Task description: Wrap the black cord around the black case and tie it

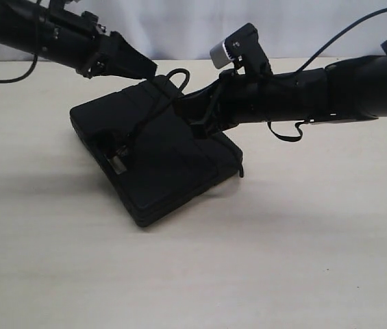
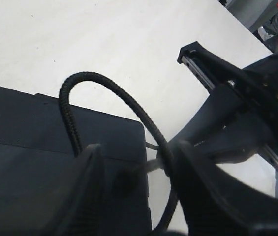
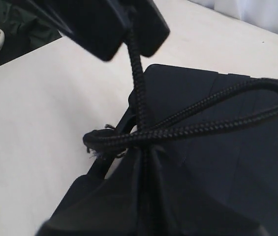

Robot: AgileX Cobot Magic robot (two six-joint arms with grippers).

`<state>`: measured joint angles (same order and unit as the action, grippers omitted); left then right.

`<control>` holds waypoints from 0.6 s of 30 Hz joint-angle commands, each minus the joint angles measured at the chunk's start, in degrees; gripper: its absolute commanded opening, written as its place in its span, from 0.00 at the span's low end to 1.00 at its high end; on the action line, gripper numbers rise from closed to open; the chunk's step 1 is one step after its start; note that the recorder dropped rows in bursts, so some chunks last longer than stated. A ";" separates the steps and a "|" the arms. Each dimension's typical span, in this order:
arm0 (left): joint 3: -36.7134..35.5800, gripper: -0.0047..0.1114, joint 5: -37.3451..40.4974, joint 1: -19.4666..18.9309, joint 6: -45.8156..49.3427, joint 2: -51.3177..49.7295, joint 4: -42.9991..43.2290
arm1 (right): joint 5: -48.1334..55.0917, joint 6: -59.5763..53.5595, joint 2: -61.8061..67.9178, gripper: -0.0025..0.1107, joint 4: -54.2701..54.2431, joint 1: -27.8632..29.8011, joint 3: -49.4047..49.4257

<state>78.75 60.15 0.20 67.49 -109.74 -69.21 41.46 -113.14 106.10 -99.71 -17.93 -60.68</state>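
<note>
The black case (image 1: 166, 171) lies at an angle in the middle of the table, with the black cord (image 1: 177, 74) running across its top and looping up at its far corner. My right gripper (image 1: 183, 106) reaches across onto the case. In the right wrist view this gripper (image 3: 146, 152) is shut on the black cord (image 3: 212, 125), just under a frayed knot (image 3: 93, 142) and a doubled loop. My left gripper (image 1: 148, 68) hovers at the far corner. Its jaws (image 2: 136, 150) stand apart, and the cord (image 2: 124, 96) arcs between them and touches one finger (image 2: 198, 187).
The beige table (image 1: 303, 274) spreads around the case (image 2: 30, 142), with a white curtain (image 1: 179, 27) behind it. The right arm's gripper body (image 2: 237, 98) crowds close beside the left fingers. Thin smooth cables (image 1: 357, 20) hang from both arms.
</note>
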 commanded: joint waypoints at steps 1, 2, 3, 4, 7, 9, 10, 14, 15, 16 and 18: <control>0.34 0.41 -4.64 1.66 0.55 -0.64 -0.42 | 0.18 0.08 0.02 0.06 -0.23 -0.16 -0.25; 0.34 0.40 -4.73 1.78 0.55 -0.64 -0.42 | 0.18 0.08 0.02 0.06 -0.23 -0.16 -0.25; 0.34 0.38 -4.73 1.78 0.55 -0.64 -0.42 | 0.18 0.08 0.02 0.06 -0.23 -0.16 -0.25; 0.34 0.33 -4.73 1.78 0.55 -0.64 -0.42 | 0.18 0.08 0.02 0.06 -0.23 -0.16 -0.25; 0.34 0.12 -4.73 1.78 0.55 -0.64 -0.42 | 0.18 0.21 0.02 0.09 -0.23 -0.16 -0.25; 0.34 0.04 -4.73 1.78 -0.05 -0.54 -0.42 | 0.07 1.24 0.02 0.15 -0.23 -0.16 -0.25; 0.34 0.04 -4.35 1.78 -0.73 -0.53 -0.55 | -0.57 2.65 -0.14 0.19 -0.23 -0.04 -0.25; 1.06 0.04 -2.08 1.78 -1.50 -0.30 -0.92 | -8.45 11.39 -2.55 0.40 7.64 -0.04 -0.25; 1.53 0.04 -1.50 1.78 -1.94 -0.30 -0.82 | -11.22 15.01 -3.42 0.44 10.88 -0.04 -0.25; 2.45 0.04 -0.74 1.78 -2.97 -0.19 -0.82 | -13.47 18.88 -4.90 0.49 16.45 -0.04 -0.25; 4.44 0.04 1.30 1.78 -4.90 -0.26 -0.82 | -15.59 24.69 -7.31 0.53 23.97 -0.04 -0.25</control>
<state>80.79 58.69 1.60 65.13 -110.38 -69.21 29.46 -96.37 102.14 -85.24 -17.93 -60.68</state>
